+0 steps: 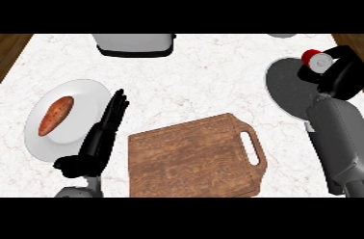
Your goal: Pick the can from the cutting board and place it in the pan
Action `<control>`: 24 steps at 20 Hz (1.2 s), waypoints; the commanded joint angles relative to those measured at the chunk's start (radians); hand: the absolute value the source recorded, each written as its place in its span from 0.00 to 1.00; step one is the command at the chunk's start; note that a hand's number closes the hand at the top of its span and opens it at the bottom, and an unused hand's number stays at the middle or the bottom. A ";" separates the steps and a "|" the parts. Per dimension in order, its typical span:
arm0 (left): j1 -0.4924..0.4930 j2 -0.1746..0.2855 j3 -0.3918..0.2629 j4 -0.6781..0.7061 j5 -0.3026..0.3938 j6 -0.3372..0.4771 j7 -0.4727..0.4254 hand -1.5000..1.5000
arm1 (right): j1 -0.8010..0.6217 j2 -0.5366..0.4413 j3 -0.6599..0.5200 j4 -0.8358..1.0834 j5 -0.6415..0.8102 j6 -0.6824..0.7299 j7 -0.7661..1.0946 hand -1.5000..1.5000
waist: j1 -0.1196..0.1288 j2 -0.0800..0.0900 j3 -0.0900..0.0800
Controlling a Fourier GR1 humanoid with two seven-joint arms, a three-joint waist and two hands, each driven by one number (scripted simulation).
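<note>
A red can [315,60] with a pale end lies on its side in my right hand [343,73], whose fingers curl round it. Hand and can hang over the far right part of the dark grey pan [284,86]; my forearm hides the pan's right side. The wooden cutting board [192,158] with a handle slot sits in the lower middle with nothing on it. My left hand [103,132] rests open at the left, fingers straight and pointing away, between the board and a plate.
A white plate [78,96] holding a sweet potato [55,115] sits at the left. A grey toaster-like appliance [134,44] stands at the counter's far edge. Wooden floor shows beyond the counter's left and right corners.
</note>
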 commanded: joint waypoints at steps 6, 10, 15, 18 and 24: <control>0.011 -0.008 -0.015 -0.020 -0.005 -0.003 0.012 0.50 | -0.120 -0.118 -0.149 0.269 -0.281 0.118 -0.231 1.00 | 0.018 0.005 0.002; -0.006 -0.017 -0.043 -0.046 -0.025 0.003 0.034 0.50 | -0.104 -0.147 -0.154 0.405 -0.298 0.327 -0.271 0.00 | 0.040 0.017 0.004; -0.031 -0.008 -0.021 -0.001 -0.007 -0.018 0.023 0.50 | -0.174 -0.124 -0.238 0.460 -0.410 0.396 -0.412 0.00 | 0.046 0.023 0.004; -0.025 -0.009 -0.014 -0.014 -0.018 0.000 0.020 0.50 | -0.133 -0.116 -0.291 0.450 -0.461 0.308 -0.562 0.00 | 0.038 0.019 0.005; -0.029 0.007 0.020 0.010 -0.002 -0.011 -0.009 0.50 | -0.114 -0.113 -0.432 0.365 -0.626 0.246 -0.786 0.00 | 0.013 0.010 0.003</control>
